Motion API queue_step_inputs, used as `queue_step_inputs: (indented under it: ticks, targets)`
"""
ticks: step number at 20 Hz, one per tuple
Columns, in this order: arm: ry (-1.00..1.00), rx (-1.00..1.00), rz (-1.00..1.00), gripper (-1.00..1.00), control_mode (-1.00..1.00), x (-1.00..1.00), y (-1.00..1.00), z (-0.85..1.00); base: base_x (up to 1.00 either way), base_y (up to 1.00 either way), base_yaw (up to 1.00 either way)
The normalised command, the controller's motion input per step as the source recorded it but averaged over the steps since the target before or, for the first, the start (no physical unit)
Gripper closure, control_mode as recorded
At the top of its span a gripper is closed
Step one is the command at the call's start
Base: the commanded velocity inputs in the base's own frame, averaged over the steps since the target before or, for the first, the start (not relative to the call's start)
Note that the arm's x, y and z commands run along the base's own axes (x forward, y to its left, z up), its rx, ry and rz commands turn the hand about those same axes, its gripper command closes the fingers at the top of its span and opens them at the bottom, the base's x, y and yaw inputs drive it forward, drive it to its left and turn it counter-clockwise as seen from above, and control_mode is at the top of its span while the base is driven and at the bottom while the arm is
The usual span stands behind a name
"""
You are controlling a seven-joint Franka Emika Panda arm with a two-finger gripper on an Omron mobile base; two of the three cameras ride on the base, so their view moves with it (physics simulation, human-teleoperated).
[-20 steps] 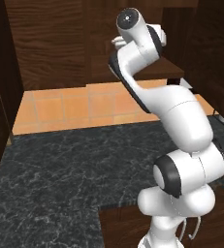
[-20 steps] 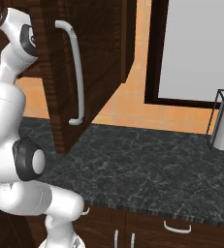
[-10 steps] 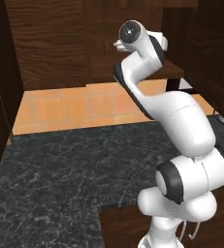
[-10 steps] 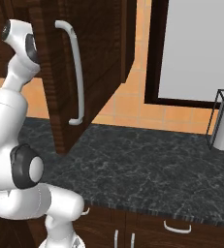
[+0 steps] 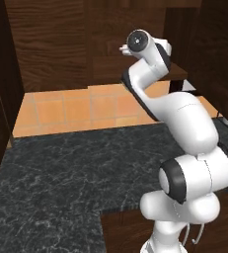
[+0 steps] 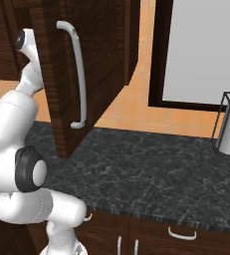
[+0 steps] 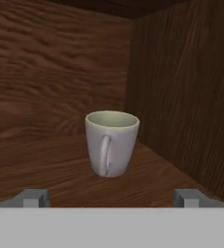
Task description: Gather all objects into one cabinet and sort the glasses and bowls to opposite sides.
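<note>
Standing wide apart, the end effector [image 7: 111, 197] has its two fingertips [image 7: 33, 197] low in the hand view, empty, facing the grey-beige cup [image 7: 111, 144] on the cabinet shelf [image 7: 45, 169] near the right wall. Advance straight, centring it between them, then close gently. It stands upright, long axis vertical, mouth up, handle toward the camera.
</note>
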Motion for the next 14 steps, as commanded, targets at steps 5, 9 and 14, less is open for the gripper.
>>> queue_step_inputs:
  ticks: [5, 9, 14]
  targets:
    - [0.08, 0.04, 0.0, -1.0, -1.0, 0.46, -0.14, 0.0, 0.0, 0.0, 0.0]
    - [0.08, 0.02, 0.0, -1.0, -1.0, 0.36, -0.08, 0.0, 0.0, 0.0, 0.0]
    - [0.07, 0.01, 0.0, -1.0, -1.0, 0.32, -0.06, 0.0, 0.0, 0.0, 0.0]
